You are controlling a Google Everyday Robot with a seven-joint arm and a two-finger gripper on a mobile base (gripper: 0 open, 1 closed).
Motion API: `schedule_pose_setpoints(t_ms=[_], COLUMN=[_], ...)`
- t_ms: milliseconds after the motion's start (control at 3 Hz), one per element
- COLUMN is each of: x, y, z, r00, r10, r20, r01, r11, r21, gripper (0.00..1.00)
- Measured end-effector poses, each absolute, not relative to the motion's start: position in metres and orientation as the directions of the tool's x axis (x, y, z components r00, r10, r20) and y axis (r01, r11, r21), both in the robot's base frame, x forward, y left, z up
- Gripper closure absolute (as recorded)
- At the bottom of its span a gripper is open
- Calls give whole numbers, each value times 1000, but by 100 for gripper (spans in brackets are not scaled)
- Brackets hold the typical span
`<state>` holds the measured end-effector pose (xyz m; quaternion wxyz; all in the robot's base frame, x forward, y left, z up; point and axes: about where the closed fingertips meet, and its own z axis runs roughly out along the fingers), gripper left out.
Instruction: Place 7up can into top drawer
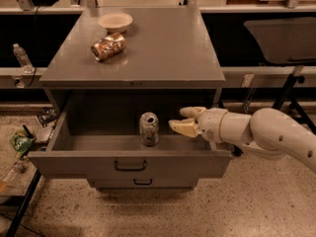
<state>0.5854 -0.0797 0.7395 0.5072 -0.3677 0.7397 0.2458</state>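
The 7up can (148,128) stands upright inside the open top drawer (74,164), with the gripper (178,118) just beside it, jaws spread and empty.

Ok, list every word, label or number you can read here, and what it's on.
Nothing reads clearly.
7up can, upright in the top drawer: markings too blurred to read.
Dented can on the cabinet top: print unreadable.
Green packet, lower left: unreadable.
Gripper, open beside the 7up can: no text.

Arm stretched level; gripper (183,120) fingers spread apart.
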Motion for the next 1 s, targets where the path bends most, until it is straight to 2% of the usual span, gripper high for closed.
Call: schedule_pose_setpoints(t_ms=[333,667,1000], x=[599,612,612], y=[-81,-74,-72], z=[808,846,847], r00=[-134,-96,-94], r10=[-239,-224,-223], r20=[-962,-970,-970], r01=[-775,-776,-778], r11=[630,627,625], r21=[-49,-68,-69], gripper=[82,100,83])
